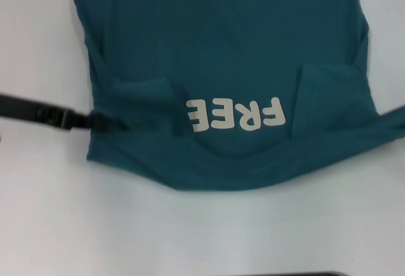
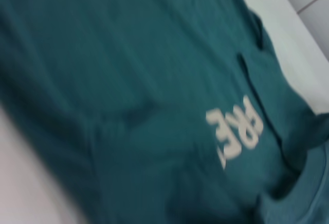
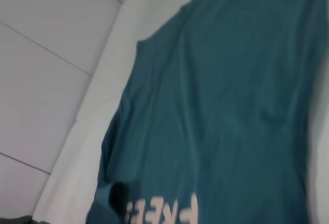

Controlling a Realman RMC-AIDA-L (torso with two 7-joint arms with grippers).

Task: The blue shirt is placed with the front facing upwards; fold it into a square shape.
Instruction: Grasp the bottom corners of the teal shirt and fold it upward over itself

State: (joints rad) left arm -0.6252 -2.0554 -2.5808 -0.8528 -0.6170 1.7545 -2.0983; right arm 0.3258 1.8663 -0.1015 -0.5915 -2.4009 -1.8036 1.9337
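The blue shirt [image 1: 221, 67] lies on the white table [image 1: 44, 213], front up, with the cream letters "FREE" [image 1: 235, 114] facing me upside down. Both sleeves are folded in over the chest, the left one [image 1: 142, 95] and the right one [image 1: 329, 92]. My left gripper [image 1: 104, 123] reaches in from the left above the table and is pinched on the shirt's left side edge, level with the letters. The shirt's right edge [image 1: 395, 121] runs off the picture. My right gripper is out of view. The shirt also shows in the left wrist view [image 2: 128, 80] and the right wrist view [image 3: 231, 90].
Bare white table shows in front of the shirt [image 1: 202, 232] and at the left. A dark strip [image 1: 304, 274] lies at the near edge. A tiled white wall [image 3: 46, 54] stands beyond the table's far side.
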